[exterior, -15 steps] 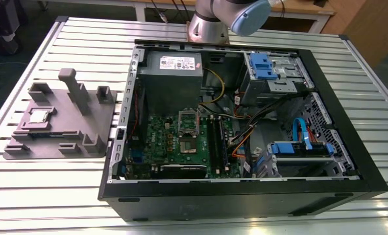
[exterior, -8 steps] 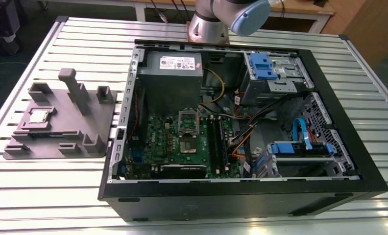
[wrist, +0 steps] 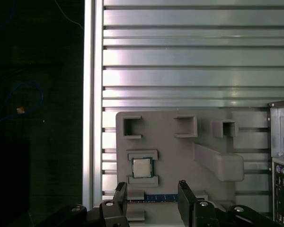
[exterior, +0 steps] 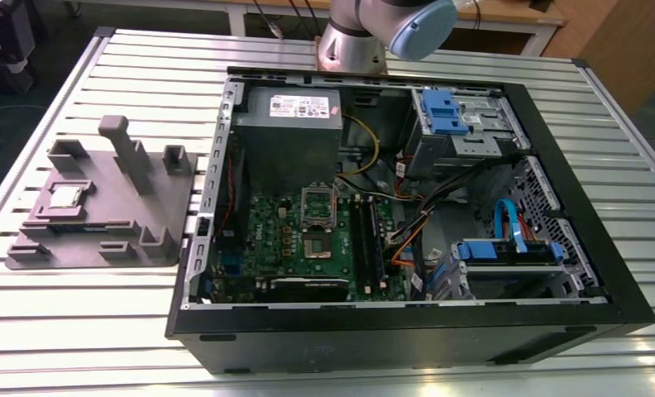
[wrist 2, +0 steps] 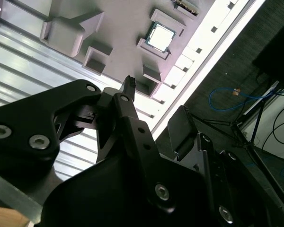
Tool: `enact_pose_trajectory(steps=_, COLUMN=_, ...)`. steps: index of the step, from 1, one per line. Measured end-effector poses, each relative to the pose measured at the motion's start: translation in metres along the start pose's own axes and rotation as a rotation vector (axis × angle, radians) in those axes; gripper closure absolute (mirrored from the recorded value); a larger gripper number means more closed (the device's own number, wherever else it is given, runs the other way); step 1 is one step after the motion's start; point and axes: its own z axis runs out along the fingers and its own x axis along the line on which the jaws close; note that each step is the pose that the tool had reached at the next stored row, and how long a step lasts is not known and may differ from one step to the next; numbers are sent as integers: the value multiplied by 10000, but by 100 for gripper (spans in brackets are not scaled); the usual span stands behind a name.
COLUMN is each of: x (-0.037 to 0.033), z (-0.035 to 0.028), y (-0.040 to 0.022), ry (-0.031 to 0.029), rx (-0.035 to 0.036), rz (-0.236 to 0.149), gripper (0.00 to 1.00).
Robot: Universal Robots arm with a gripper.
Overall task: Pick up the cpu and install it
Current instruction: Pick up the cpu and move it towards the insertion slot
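My fingers (wrist: 121,194) are partly open and hold nothing, my gripper (wrist: 152,185) hanging over the grey holder tray (wrist: 180,151), where the cpu (wrist: 142,167) lies flat in its square pocket, apart from the open computer case (exterior: 416,335) standing to the exterior view's right on the slatted tabletop (exterior: 96,331).

Ribbed aluminium table (exterior: 140,347); wooden bench (exterior: 515,15) beyond; dark floor (wrist: 38,156), blue cable (wrist 2: 217,90) lying loose.
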Motion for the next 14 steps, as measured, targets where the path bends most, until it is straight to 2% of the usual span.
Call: enact_pose_trajectory(steps=14, x=-1, z=49, y=-10, ry=-1, rx=-1, rz=0, gripper=45)
